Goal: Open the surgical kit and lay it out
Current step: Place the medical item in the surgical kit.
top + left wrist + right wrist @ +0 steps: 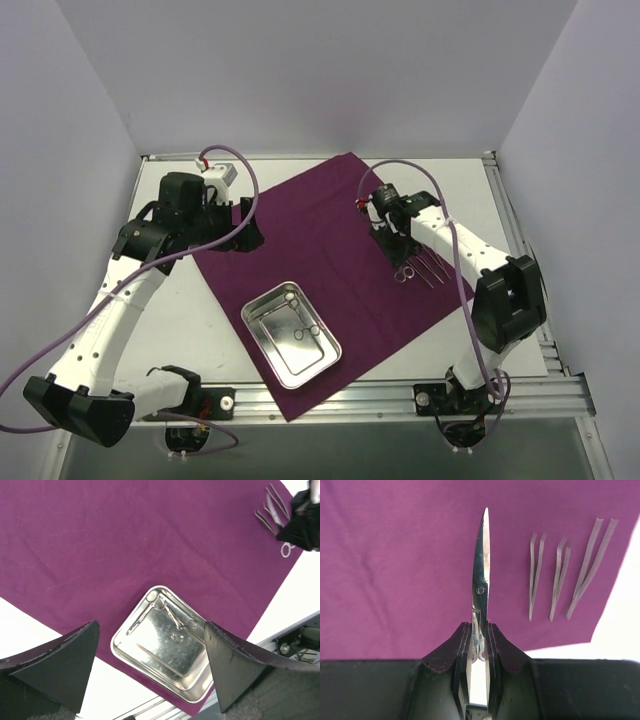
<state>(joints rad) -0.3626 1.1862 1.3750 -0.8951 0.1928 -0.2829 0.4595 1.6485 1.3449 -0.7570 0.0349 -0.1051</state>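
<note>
Cloth [310, 215]: one, purple, centre of the top view; tray [303, 362]: one, steel, lower centre of that view; tweezers [536, 575]: three pairs, side by side in the right half of the right wrist view, the second pair [560, 577] and third pair [590, 565] to the right of the first; scissors [481, 565]: one pair, centre of the same view; ring-handled instruments [172, 616] inside the tray: at least one, exact count not determinable owing to reflections; arms: two, left arm [110, 320] at lower left, right arm [470, 255] at right of the top view.
</note>
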